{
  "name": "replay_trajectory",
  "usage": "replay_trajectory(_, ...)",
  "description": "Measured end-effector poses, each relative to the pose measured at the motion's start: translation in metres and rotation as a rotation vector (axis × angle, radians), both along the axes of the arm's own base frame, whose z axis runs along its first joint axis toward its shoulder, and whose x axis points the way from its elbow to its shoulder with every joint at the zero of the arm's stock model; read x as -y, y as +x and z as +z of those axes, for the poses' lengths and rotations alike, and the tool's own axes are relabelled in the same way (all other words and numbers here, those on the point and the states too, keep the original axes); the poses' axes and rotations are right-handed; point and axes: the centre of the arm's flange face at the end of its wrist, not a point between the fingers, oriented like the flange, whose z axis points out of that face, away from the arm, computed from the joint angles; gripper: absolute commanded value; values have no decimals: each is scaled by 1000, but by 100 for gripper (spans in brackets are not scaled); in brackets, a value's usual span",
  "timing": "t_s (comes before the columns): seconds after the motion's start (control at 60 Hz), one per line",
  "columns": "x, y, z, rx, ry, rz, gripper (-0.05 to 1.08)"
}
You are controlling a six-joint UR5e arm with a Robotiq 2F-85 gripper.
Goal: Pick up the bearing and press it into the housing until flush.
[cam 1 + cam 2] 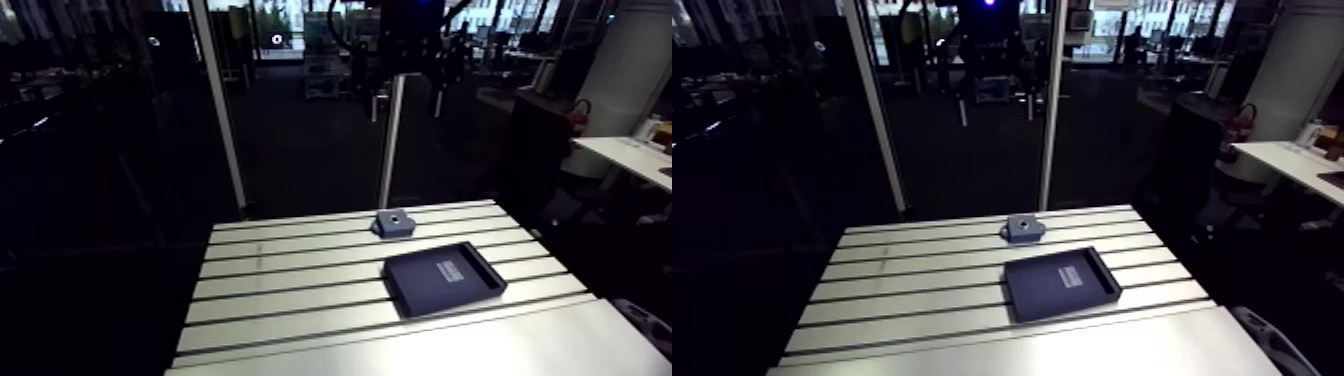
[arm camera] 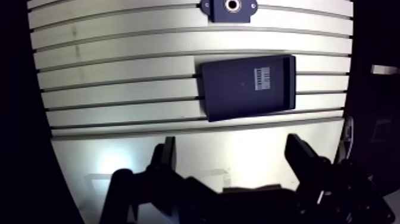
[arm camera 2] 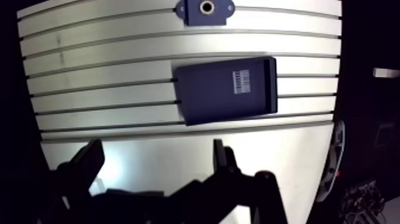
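The gripper [image 2: 231, 143] hangs well above the slotted aluminium tabletop [image 2: 119, 71]. Its two dark fingers [image 2: 166, 156] stand wide apart with nothing between them. In the wrist view they frame the smooth, unslotted strip at the tabletop's near edge.

Straight ahead of the gripper, at 12 o'clock, a shallow dark tray [image 2: 226, 89] lies flat across several slots, turned slightly askew to them. A small white barcode label [image 2: 262, 78] is stuck to the tray floor, off-centre toward the end with the more pronounced raised rim. Apart from the label, the tray floor shows nothing on it.

Farther ahead on the same 12 o'clock line, near the tabletop's far edge, sits the housing [image 2: 231, 16]. It is a small grey block with a round bore facing upward and a lug at either side. In the arm view it lies at about 11 o'clock from the tray, near it but not touching.

A pale ring [image 2: 231, 5] lines the bore. It may be the bearing already seated there, but at this range the views are too coarse to say, and no loose bearing can be made out on the tabletop or in the tray.
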Motion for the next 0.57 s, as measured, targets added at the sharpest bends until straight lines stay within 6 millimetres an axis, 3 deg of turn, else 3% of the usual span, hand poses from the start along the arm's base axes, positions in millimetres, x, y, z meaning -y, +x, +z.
replay_trajectory(0.567,7,20,-5,10,-17,11,1)
